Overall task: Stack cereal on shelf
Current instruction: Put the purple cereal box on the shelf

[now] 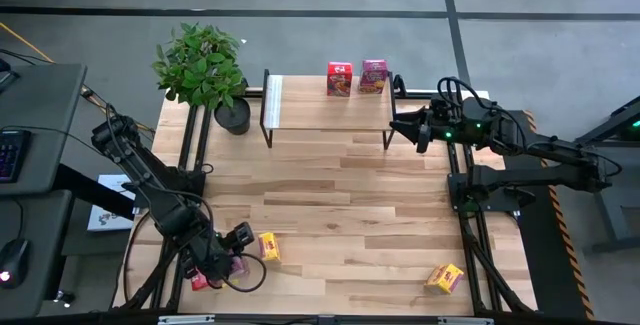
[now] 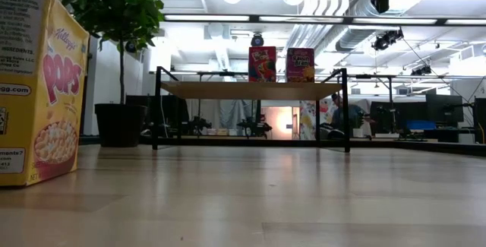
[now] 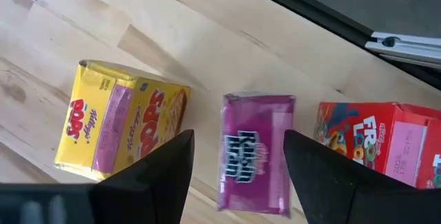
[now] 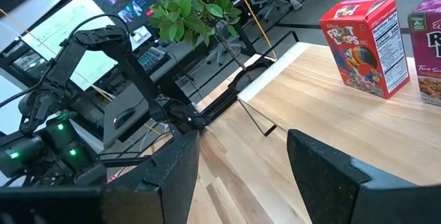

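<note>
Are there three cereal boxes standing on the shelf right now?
No, only two stand on the shelf: a red box and a pink box, side by side.

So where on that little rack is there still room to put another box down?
The shelf is bare along most of its top, from its end nearest the plant across to the red box. The crowded end holds the red box and pink box side by side, with the right claw hovering open just off that end.
</note>
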Controlling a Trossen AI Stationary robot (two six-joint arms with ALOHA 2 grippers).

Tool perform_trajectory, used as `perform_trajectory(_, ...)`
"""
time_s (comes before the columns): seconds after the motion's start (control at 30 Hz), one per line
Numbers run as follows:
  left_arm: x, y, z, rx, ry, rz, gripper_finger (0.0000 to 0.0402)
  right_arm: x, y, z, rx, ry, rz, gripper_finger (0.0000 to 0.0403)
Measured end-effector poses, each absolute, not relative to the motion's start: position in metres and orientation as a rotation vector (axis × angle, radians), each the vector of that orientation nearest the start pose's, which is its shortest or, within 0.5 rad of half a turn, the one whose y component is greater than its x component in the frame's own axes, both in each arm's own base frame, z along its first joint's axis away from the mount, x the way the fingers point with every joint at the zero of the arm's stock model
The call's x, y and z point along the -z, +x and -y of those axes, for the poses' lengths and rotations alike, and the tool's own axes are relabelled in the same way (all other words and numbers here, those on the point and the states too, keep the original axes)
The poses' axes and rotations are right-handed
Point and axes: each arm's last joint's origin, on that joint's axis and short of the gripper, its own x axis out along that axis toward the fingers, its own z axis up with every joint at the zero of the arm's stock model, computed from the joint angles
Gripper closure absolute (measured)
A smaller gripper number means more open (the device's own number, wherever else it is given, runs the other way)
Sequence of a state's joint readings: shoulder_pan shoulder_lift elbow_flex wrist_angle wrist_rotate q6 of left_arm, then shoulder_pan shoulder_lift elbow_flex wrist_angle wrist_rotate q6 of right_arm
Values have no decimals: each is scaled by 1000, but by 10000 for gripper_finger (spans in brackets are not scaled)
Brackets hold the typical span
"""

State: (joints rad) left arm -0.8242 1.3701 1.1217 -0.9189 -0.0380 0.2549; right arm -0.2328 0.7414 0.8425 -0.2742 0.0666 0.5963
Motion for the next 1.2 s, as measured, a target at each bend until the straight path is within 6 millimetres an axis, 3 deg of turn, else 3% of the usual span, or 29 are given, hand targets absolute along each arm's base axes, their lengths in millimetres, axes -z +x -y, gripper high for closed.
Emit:
perform_trajectory(0.2,-271,176,188,831,706,-1010,180,-350,153,38,342,611,-78,190)
perform_trajectory(0.53,-271,176,187,754,677,-1023,110,-350,154,38,337,611,-80,190)
perform_trajectory(0.73,-271,177,187,703,645,-1033,108,-350,154,38,336,611,-80,190)
perform_trajectory(0.93,-271,172,190,862,557,-1082,108,-349,154,38,333,611,-83,190)
perform_trajectory(1.2,-262,172,188,825,631,-1074,108,-347,153,38,338,606,-104,190)
